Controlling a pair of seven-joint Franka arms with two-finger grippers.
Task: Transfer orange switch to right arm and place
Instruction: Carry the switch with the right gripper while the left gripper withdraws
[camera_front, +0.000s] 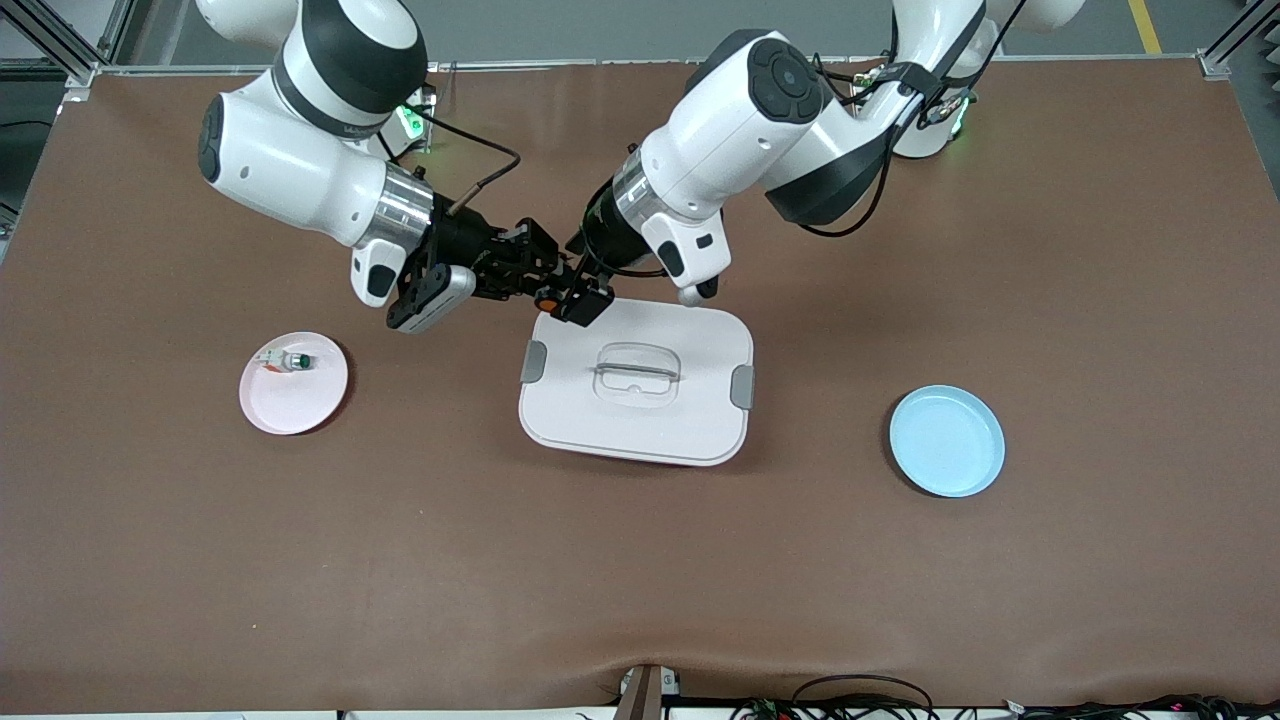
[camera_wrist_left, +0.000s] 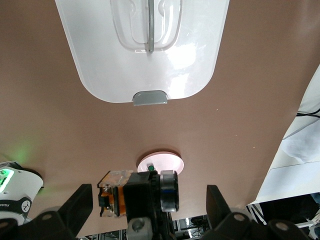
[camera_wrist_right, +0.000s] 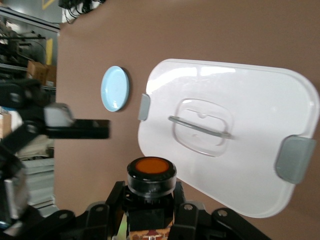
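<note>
The orange switch (camera_front: 546, 297) sits just left of the front view's centre, in the air over the top-left corner of the white lidded container (camera_front: 640, 410), and it's pinched in the right gripper (camera_front: 540, 282), fingers clamped tight on its black body. In the right wrist view the orange cap (camera_wrist_right: 150, 167) faces the camera at bottom centre. The left gripper (camera_front: 590, 297) is right there beside it, fingers spread wide on either side, clear of the switch. Out toward the left of the frame, the pink plate (camera_front: 310, 405) carries a green-capped switch (camera_front: 288, 361). Lower right, the blue plate (camera_front: 946, 441) lies on the brown table (camera_front: 640, 580).
</note>
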